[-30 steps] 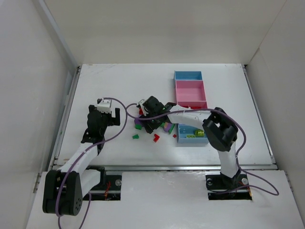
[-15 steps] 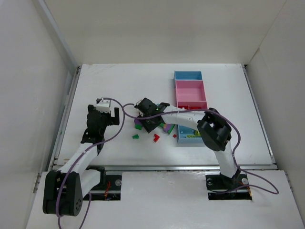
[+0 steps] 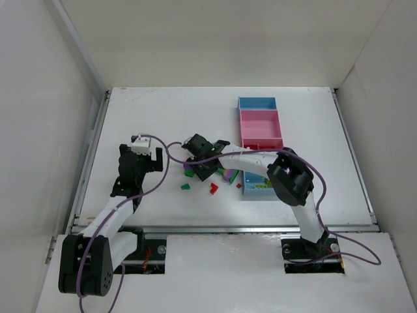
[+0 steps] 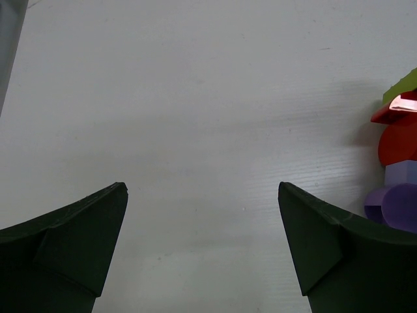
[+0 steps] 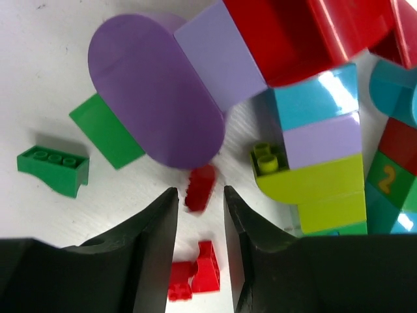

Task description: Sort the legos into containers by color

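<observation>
Brick (image 5: 199, 188), red, studded (blurred), beside rounded purple block (image 5: 156, 107)

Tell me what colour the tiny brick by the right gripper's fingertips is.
The tiny brick is red, clearest in the right wrist view.

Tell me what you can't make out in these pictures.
- Top view: the right arm covers part of the containers, so what lies there is unknown.
- Right wrist view: the small red lego at the tips of the right gripper is blurred; gripped or not, cannot tell.
- Left wrist view: the stacked legos are cut by the right edge.
</observation>
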Robot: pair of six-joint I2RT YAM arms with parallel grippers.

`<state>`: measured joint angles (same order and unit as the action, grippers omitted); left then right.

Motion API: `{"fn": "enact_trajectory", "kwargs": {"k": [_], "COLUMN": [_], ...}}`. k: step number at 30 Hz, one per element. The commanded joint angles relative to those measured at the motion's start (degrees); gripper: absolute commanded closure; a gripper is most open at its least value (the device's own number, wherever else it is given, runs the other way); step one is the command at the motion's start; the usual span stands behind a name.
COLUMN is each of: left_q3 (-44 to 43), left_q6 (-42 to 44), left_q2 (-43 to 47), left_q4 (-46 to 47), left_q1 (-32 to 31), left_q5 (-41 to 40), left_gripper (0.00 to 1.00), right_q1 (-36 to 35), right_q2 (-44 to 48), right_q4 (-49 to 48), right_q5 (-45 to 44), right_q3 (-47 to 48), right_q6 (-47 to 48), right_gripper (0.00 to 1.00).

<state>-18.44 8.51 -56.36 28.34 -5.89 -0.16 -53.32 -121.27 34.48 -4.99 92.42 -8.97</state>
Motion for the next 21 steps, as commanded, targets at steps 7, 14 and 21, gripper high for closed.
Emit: {"fn": "enact_trajectory", "kwargs": {"k": [7, 14, 21], "left_q3": [0.2, 0.2, 0.2], "left_q6": [1.2, 1.2, 1.2], "left_q2": [1.6, 1.6, 1.6], "left_q4": [3.0, 3.0, 3.0], "left_q1": [-0.1, -0.1, -0.1], "left_q5": [0.3, 0.3, 0.3], "left_gripper": [0.0, 0.0, 0.0], "right_q1": [-0.9, -0.9, -0.9], "right_q2": [-4.1, -3.0, 1.4], "right_q4": [0.2, -0.9, -4.4], "right_q5": [2.0, -0.3, 0.2], "right_q3": [2.6, 1.4, -1.8], "right_q6": [1.9, 1.9, 3.8], "right_gripper": [0.65, 0.77, 1.0]}}
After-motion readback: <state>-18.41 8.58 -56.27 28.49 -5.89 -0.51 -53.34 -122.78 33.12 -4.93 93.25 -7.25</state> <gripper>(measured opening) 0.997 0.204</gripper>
